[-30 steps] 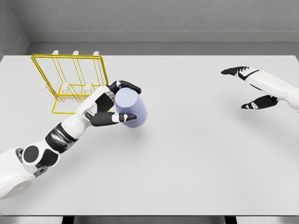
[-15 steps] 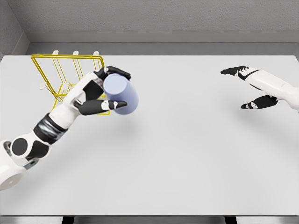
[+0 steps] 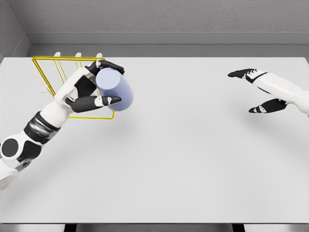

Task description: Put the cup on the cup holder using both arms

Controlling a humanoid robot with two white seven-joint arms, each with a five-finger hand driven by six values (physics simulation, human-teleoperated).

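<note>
A pale lavender cup (image 3: 116,90) is held off the table, tilted, with my left hand (image 3: 96,84) shut on it; dark fingers (image 3: 107,65) wrap over its top and a thumb (image 3: 99,102) presses its near side. The cup hangs just at the right front corner of the yellow wire cup holder (image 3: 53,72), which stands at the table's far left with pale pegs along its back. My hand and forearm cover part of the rack's right side. My right hand (image 3: 256,91) hovers at the far right, open with fingers spread, holding nothing.
The white table (image 3: 193,154) spans the view, with a grey wall behind its far edge. The rack sits close to the table's left and back edges.
My left hand has carried the cup up and to the left, from the table's middle-left toward the rack's right front corner. The right hand has not moved.
</note>
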